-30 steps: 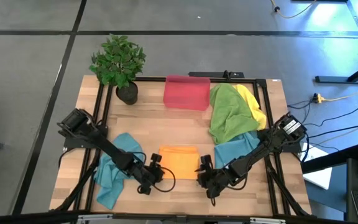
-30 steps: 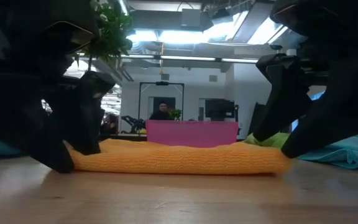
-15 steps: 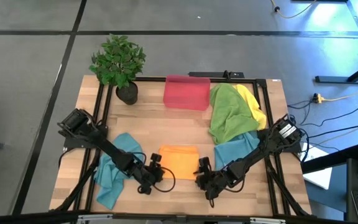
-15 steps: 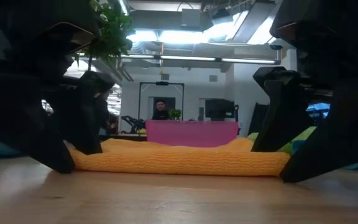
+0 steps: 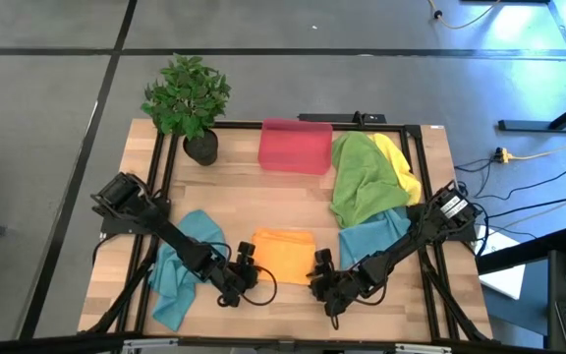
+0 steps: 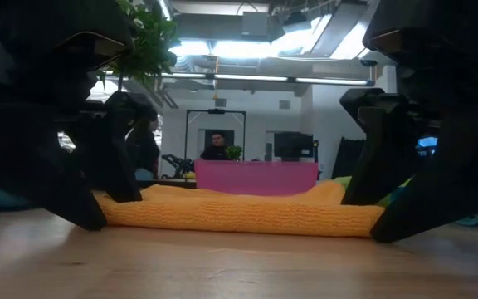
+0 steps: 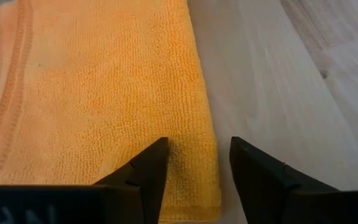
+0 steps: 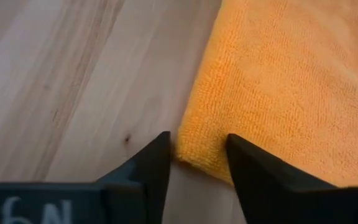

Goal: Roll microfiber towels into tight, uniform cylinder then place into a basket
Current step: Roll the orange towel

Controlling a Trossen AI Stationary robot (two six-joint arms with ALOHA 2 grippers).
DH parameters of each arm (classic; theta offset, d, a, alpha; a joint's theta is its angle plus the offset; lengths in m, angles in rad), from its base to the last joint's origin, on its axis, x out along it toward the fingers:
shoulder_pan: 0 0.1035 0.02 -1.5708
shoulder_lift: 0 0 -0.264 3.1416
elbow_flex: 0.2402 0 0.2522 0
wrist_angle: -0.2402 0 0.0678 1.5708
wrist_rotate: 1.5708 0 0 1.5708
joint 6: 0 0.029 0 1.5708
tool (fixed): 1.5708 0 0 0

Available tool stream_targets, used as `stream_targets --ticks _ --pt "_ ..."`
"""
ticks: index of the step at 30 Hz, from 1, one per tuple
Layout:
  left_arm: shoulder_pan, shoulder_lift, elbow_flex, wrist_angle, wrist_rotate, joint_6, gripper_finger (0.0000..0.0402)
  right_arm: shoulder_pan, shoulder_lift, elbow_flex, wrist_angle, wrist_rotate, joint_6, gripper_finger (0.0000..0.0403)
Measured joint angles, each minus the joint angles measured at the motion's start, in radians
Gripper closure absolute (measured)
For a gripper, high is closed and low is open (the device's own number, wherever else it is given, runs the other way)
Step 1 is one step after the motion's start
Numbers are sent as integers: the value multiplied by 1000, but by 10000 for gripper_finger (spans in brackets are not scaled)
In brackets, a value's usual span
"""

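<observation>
Both grippers settle astride the near corners of the folded orange microfiber towel point(image 5: 283, 255), ready to pinch and start the roll.

The right gripper point(image 8: 197, 163) has lowered slightly over the last second, and its two dark fingers point(image 8: 143, 168) now stand apart astride the towel's near corner, narrowing but not yet clamped; the left gripper point(image 7: 194, 168) has barely shifted, its fingers point(image 7: 143, 171) likewise apart over the opposite near corner, holding nothing. I judge the roll itself has not begun: the towel lies flat on the wooden counter point(image 5: 254, 202), well short of the red-pink plastic basket point(image 5: 296, 146) at the far edge. In the low view the dark arms block both towel ends, so fingertip contact is hard to confirm. The green, yellow and teal-blue towels point(image 5: 367, 182) wait in a heap to the right.
</observation>
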Motion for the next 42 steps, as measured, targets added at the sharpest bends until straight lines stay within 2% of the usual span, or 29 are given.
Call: stream_targets --ticks 8,12,17,21,28,33,39,42 --pt "-1 9 -1 21 -16 33 329 -2 3 -3 24 10 -3 355" --pt "-5 10 -3 26 -25 -32 388 -6 3 -4 36 11 26 391" --pt "-12 -30 -7 4 -27 -99 399 -6 -5 -6 39 1 82 390" --pt "-9 -76 -9 -5 36 -134 401 -8 -41 -7 38 -50 144 396" --pt "17 -128 -7 12 210 -213 401 -27 -96 -10 100 -261 211 398" --pt "41 -146 -5 42 373 -271 401 -62 -115 -127 345 -400 284 399" --pt "74 -146 -3 125 536 -287 402 -92 -130 -360 726 -407 451 400" --pt "105 -146 -2 134 584 -285 401 -98 -131 -430 843 -409 533 400"
